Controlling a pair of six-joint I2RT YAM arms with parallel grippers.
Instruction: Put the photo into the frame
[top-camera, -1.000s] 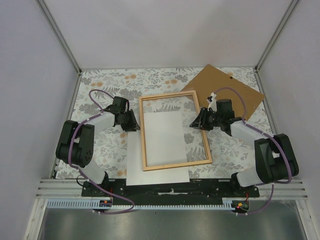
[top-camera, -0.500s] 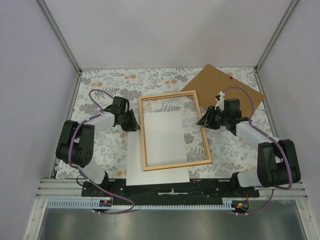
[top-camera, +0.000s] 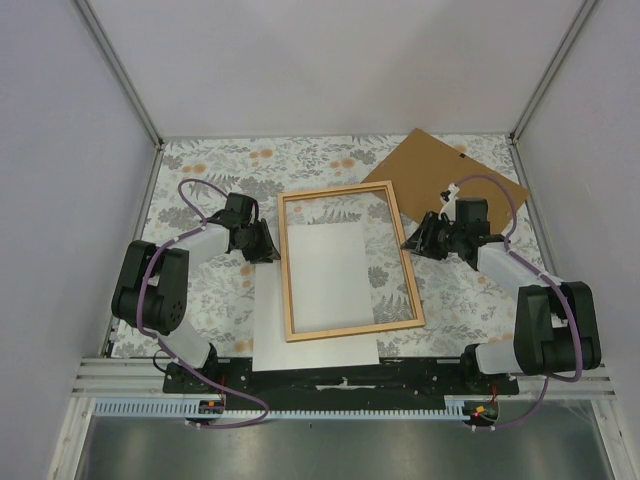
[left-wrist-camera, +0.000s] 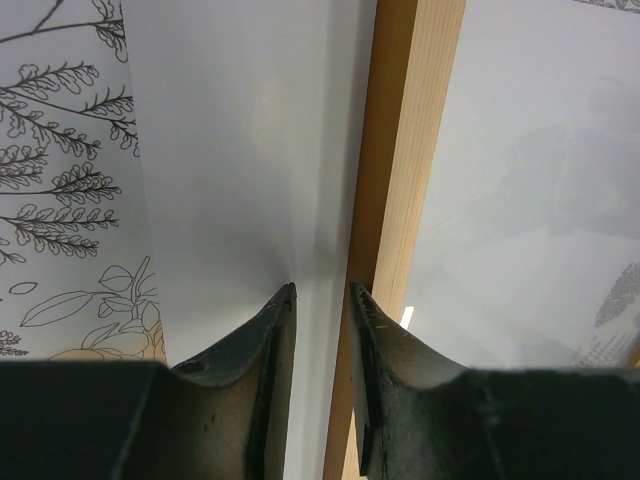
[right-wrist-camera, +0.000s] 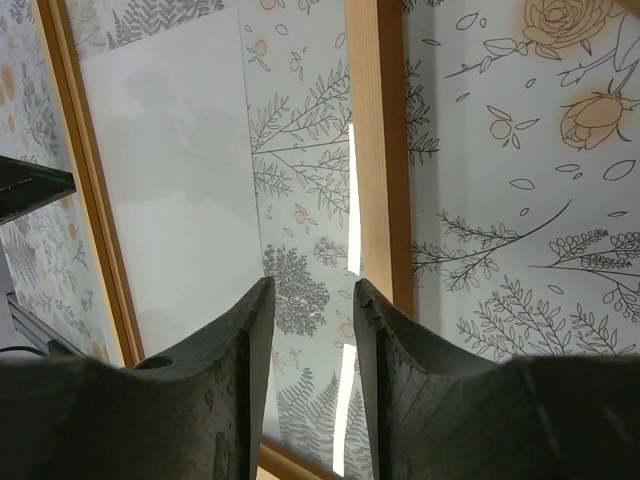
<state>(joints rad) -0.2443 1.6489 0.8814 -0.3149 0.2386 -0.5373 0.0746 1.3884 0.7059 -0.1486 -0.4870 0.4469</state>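
- The frame (top-camera: 350, 328) lies flat at the centre of the top view, on the floral table (top-camera: 200, 170), its long sides running from top to bottom.
- The photo (top-camera: 330, 270) lies white side up under the frame. It fills the lower left of the opening. Its left edge shows beyond the left rail, and its lower edge shows below the bottom rail.
- Floral cloth shows in the upper part and along the right side of the opening.
- The left gripper (top-camera: 270, 245) sits at the left rail, about mid-height. In the left wrist view the left gripper (left-wrist-camera: 320, 295) has its fingers (left-wrist-camera: 275, 340) a narrow gap apart. One tip is over the photo (left-wrist-camera: 240, 150), the other at the edge of the rail (left-wrist-camera: 400, 200). Nothing is seen clamped. Contact with the paper cannot be told.
- The right gripper (top-camera: 408, 240) sits just right of the right rail, above mid-height. In the right wrist view the right gripper (right-wrist-camera: 312, 295) is narrowly parted and empty, with the rail (right-wrist-camera: 378, 150) past its right tip.
- A brown board (top-camera: 450, 175) lies at the upper right, its corner beside the frame's upper right corner.
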